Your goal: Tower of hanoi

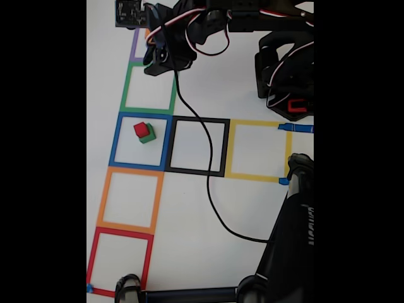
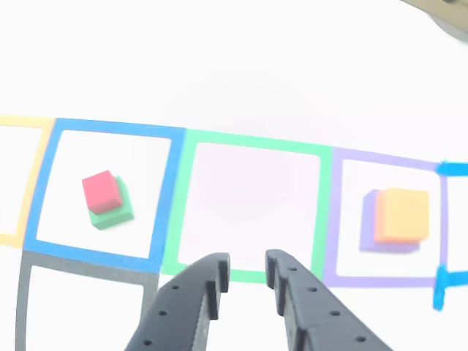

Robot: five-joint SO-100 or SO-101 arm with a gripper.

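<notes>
In the other view, a small red cube (image 2: 102,190) sits on a green cube (image 2: 121,213) inside the blue tape square (image 2: 164,201). An orange cube (image 2: 402,214) rests on a purple cube (image 2: 368,219) inside the purple tape square (image 2: 327,219). My gripper (image 2: 247,262) hangs over the near edge of the green tape square between them, open, with nothing between its fingers. The fixed view shows the red cube (image 1: 141,129) on the green cube (image 1: 149,136), and the gripper (image 1: 159,63) above the green square's top edge. The arm covers most of the purple square there.
Tape squares form a column in the fixed view: purple, green (image 1: 126,88), blue, orange (image 1: 104,196), red (image 1: 91,262). Black (image 1: 224,148) and yellow (image 1: 287,151) squares lie right of blue. A black cable (image 1: 208,183) crosses the black square. A dark stand (image 1: 290,240) fills the lower right.
</notes>
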